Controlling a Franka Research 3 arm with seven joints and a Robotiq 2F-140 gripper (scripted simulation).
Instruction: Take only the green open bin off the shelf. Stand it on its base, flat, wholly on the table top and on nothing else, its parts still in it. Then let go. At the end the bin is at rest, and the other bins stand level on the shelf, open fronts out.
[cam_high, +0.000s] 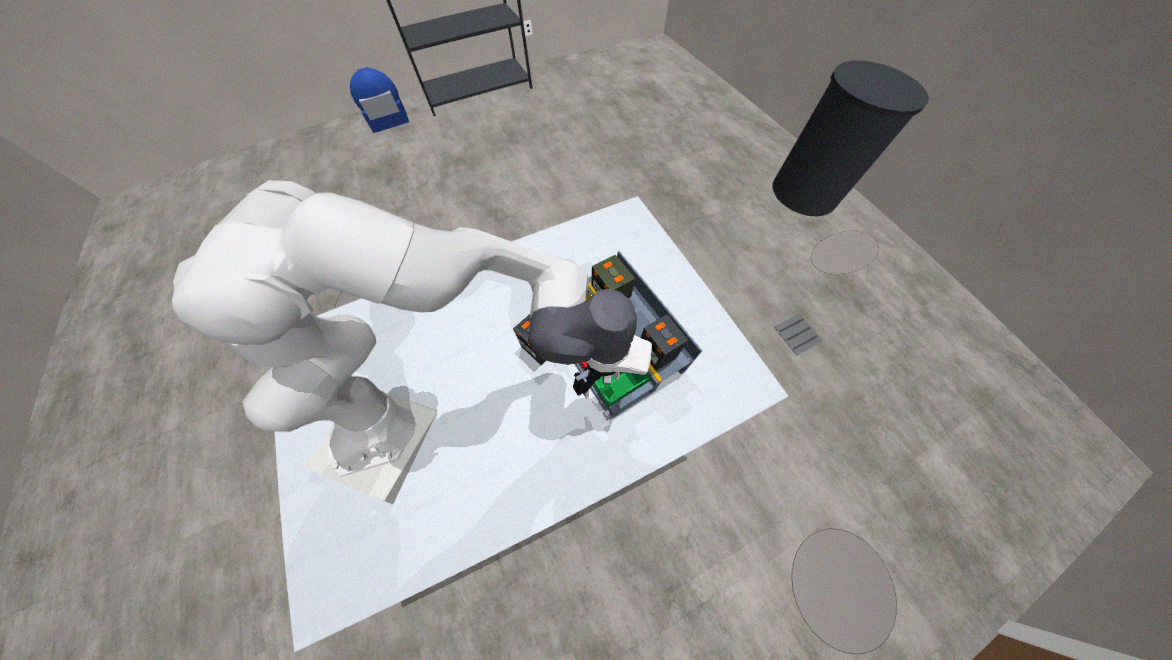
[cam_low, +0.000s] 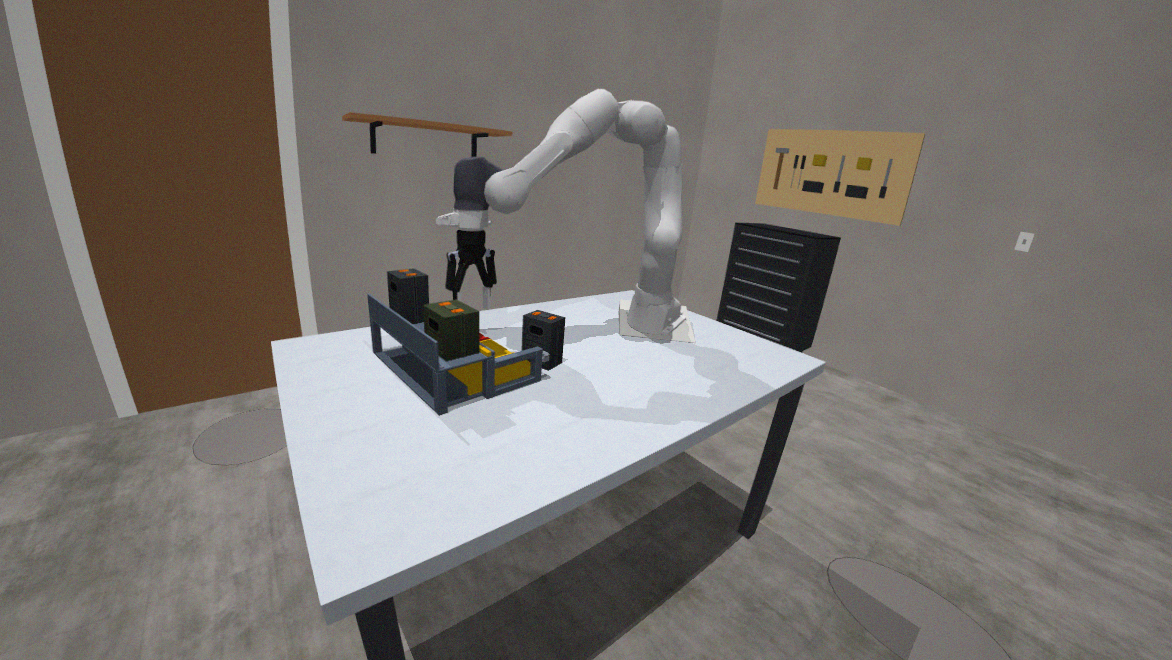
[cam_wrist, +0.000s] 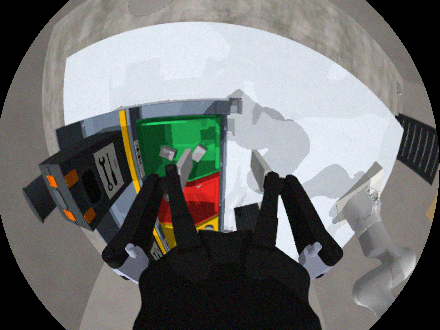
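Observation:
The green open bin (cam_high: 623, 388) (cam_wrist: 180, 131) stands in the low grey shelf (cam_low: 401, 332) (cam_wrist: 175, 107), at its end, with grey parts (cam_wrist: 168, 152) in it. The red bin (cam_wrist: 202, 200) is beside it, then the yellow bin (cam_low: 494, 347) (cam_wrist: 172, 235). All look level, open fronts to the robot's side. My gripper (cam_low: 470, 296) (cam_wrist: 221, 157) is partly open and empty, pointing down above the shelf front. In the wrist view its left finger overlaps the green bin near the red one, and its right finger is over the table in front. The arm hides part of the bins in the top view.
A dark box (cam_high: 665, 334) (cam_low: 407, 295) (cam_wrist: 95, 181) and an olive box (cam_high: 613, 278) (cam_low: 451, 329) stand tall behind the bins. Another dark box (cam_low: 543, 337) (cam_wrist: 247, 216) stands on the white table (cam_high: 492, 508) (cam_low: 508, 475), in front of the shelf's yellow-bin end.

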